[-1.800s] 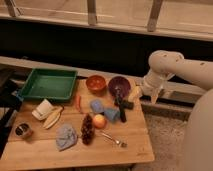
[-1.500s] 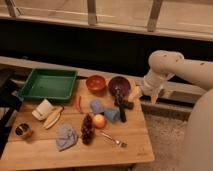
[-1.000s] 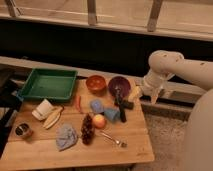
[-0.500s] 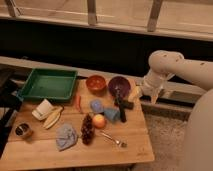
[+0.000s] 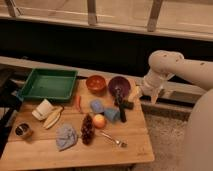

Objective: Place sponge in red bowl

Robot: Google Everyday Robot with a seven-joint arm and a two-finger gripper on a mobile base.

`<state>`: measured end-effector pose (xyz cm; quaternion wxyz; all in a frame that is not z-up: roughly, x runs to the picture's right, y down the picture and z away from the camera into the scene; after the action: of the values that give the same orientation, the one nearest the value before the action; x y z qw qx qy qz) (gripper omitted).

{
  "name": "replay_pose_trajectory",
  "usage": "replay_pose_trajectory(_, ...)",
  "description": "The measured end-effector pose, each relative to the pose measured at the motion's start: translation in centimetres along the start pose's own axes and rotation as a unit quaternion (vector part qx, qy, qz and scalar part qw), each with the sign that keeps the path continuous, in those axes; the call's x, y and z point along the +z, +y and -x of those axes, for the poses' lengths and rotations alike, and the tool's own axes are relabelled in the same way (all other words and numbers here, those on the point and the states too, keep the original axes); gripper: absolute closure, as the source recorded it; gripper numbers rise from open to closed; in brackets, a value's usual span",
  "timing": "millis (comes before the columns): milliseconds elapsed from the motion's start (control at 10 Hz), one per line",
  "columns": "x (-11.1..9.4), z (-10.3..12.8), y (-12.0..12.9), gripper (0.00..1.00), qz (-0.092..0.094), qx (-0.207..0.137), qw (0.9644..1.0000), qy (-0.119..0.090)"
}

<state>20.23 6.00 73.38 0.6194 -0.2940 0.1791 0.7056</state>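
Though near purple bowl (image 5: 95,83), hand (image 5: 135,93) apart.

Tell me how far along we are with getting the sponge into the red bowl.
Nothing looks done: the red bowl holds no sponge. In hand: unclear; the pincer is at the table's right edge by a pale yellow block, likely the sponge, but whether it grips it can't be told. Left: get the sponge into the red bowl.
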Motion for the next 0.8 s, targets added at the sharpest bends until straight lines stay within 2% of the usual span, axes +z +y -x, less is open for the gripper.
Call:
replay_pose_trajectory(500, -0.1, 0.0, 0.3, 0.26, 0.002, -0.010, 0.9999, 0.002)
replay_pose_trajectory(600, 0.0, 0.0, 1.0, 0.26, 0.005, -0.022, 0.9997, 0.005)
replay_pose_trajectory(800, 0.7, 0.4, 4.3, 0.26, 0.010, -0.053, 0.9985, 0.007)
